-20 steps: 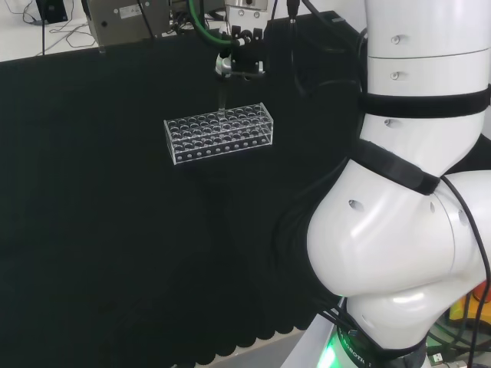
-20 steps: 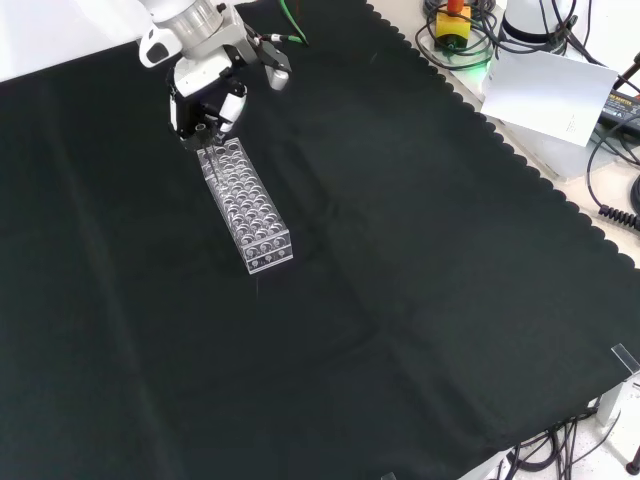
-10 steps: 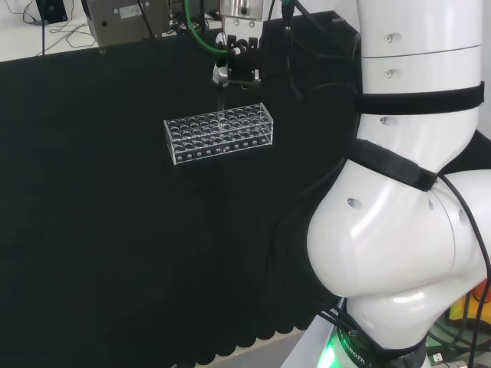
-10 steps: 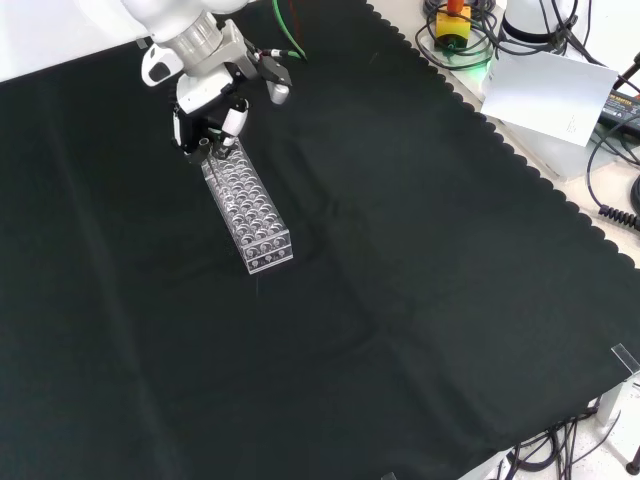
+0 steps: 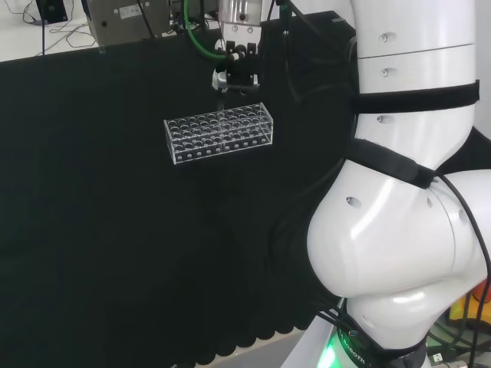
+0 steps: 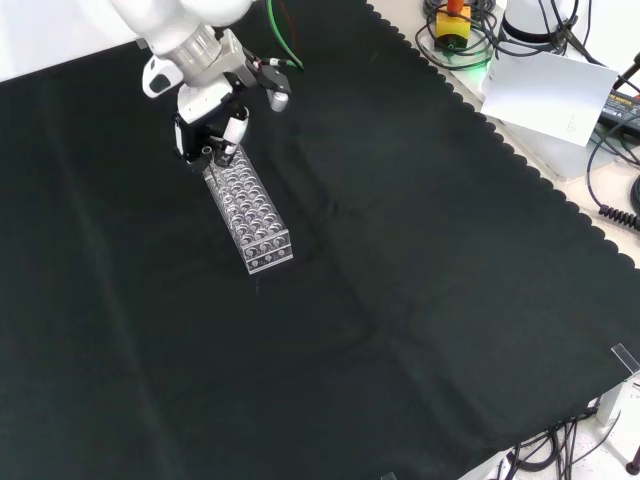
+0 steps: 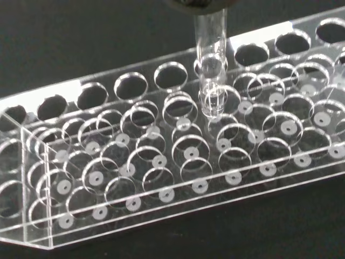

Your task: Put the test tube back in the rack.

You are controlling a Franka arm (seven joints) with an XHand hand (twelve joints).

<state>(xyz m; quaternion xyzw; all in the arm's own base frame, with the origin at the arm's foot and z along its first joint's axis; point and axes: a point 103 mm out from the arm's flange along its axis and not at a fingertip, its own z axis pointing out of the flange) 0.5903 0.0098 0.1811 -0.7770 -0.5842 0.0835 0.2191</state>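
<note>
A clear plastic rack (image 5: pixel 219 132) with several rows of round holes lies on the black cloth; in the front view the rack (image 6: pixel 252 214) runs away from the camera. The black and white hand (image 5: pixel 235 67) hangs over the rack's far long side, and in the front view the hand (image 6: pixel 212 118) is above the rack's far end. Its fingers are curled on a thin clear test tube (image 5: pixel 221 98) that points straight down. In the wrist view the test tube (image 7: pixel 210 59) stands upright with its rounded lower end through a hole of the rack (image 7: pixel 161 178) in the far row.
The arm's white links (image 5: pixel 406 192) take up the head view's right. A grey device (image 5: pixel 126 19) and cables sit beyond the cloth's far edge. In the front view a white sheet (image 6: pixel 545 95) and a yellow switch box (image 6: pixel 455 22) lie past the cloth's scalloped edge.
The hand has come lower over the rack's end, and the tube it holds has gone down with it into the rack's top plate.
</note>
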